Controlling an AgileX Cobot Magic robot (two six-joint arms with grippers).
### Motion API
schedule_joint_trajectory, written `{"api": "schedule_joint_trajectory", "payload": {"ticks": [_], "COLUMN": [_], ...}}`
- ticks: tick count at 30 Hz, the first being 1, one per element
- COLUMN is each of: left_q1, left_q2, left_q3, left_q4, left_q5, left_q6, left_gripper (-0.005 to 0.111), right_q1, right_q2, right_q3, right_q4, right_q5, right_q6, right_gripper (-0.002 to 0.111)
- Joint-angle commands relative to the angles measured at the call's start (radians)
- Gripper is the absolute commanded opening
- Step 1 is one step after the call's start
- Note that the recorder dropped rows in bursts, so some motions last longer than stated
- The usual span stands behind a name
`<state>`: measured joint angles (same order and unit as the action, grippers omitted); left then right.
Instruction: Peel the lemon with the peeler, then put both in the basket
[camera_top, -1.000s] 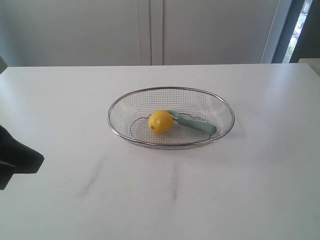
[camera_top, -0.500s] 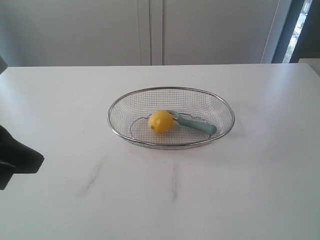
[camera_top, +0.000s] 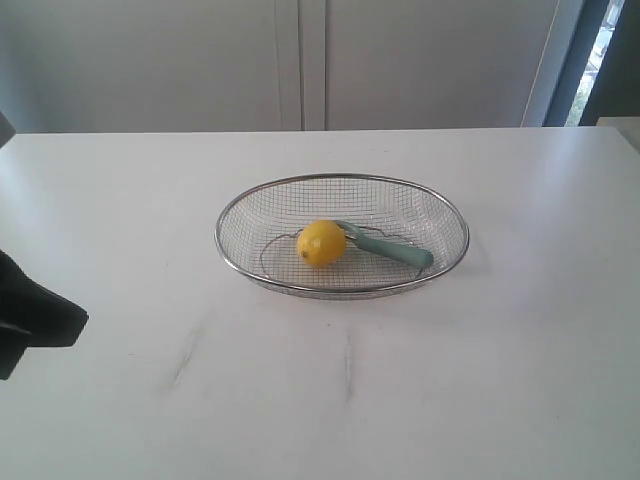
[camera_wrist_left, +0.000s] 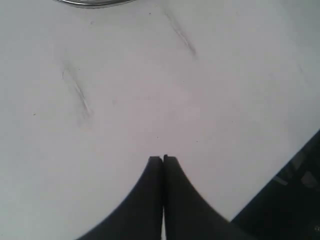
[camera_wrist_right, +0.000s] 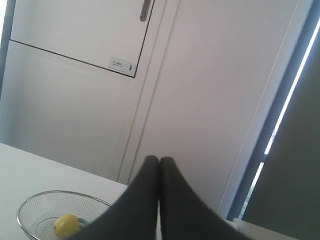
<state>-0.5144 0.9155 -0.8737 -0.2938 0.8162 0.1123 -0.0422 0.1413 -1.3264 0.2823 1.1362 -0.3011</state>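
Only my right arm has shifted since the earlier frames; everything on the table sits exactly where it did a second ago.

From the exterior camera, the basket (camera_top: 222, 248) stands near the middle of the white table (camera_top: 480, 380). The lemon (camera_top: 321, 243) rests inside it, a little left of centre. The peeler (camera_top: 392, 251) lies in the basket too, its head right against the lemon and its teal handle angled toward the right-hand rim. A dark piece of the left arm (camera_top: 35, 320) shows at the left edge, well apart from the basket. Faint grey scuffs (camera_top: 184, 357) mark the tabletop in front.

On the left wrist camera, the left gripper (camera_wrist_left: 163, 159) is clenched, fingers pressed together with nothing between them, over bare table. Only a sliver of the basket's rim shows at the frame edge.

On the right wrist camera, the right gripper (camera_wrist_right: 159, 160) is likewise clenched on nothing and is aimed toward the pale cabinet doors (camera_wrist_right: 75, 75). Beyond its fingers I can see the basket with the lemon inside.
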Motion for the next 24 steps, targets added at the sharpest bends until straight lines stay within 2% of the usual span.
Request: {"api": "schedule_joint_trajectory", "payload": {"ticks": [1,9,12,13,14,18,20,24], "left_q1": [0.003,0.003,0.003,0.003,0.003,0.003,0.003,0.003], "left_q2": [-0.009,-0.009,-0.009,-0.009,-0.009,-0.009,-0.009,-0.009], "left_q3": [0.007,0.007,0.007,0.007,0.007,0.007,0.007,0.007], "left_q4": [-0.012,-0.012,-0.012,-0.012,-0.012,-0.012,-0.012,-0.012], "left_q5": [0.007,0.007,0.007,0.007,0.007,0.007,0.007,0.007], "left_q6": [-0.003,-0.003,-0.003,-0.003,-0.003,-0.003,-0.003,-0.003], "left_gripper": [0.000,0.000,0.000,0.000,0.000,0.000,0.000,0.000], "right_q1": [-0.031,-0.050,-0.050,-0.050,-0.050,-0.050,-0.050,-0.048], "right_q2": [-0.037,-0.049,-0.049,-0.049,-0.049,-0.049,-0.049,-0.049], "right_q3": [0.003,0.073,0.154,0.214,0.239,0.494,0.623,0.837], "right_q4": [-0.009,-0.007,-0.022,-0.010,-0.005,-0.007,-0.009,-0.059], "right_q5": [-0.001,-0.014,-0.133,-0.265,-0.322,-0.811,-0.988,-1.175], "right_q6": [-0.011,-0.012,-0.022,-0.015,-0.007,-0.005,-0.005,-0.005], "right_gripper": [0.000,0.000,0.000,0.000,0.000,0.000,0.000,0.000]}}
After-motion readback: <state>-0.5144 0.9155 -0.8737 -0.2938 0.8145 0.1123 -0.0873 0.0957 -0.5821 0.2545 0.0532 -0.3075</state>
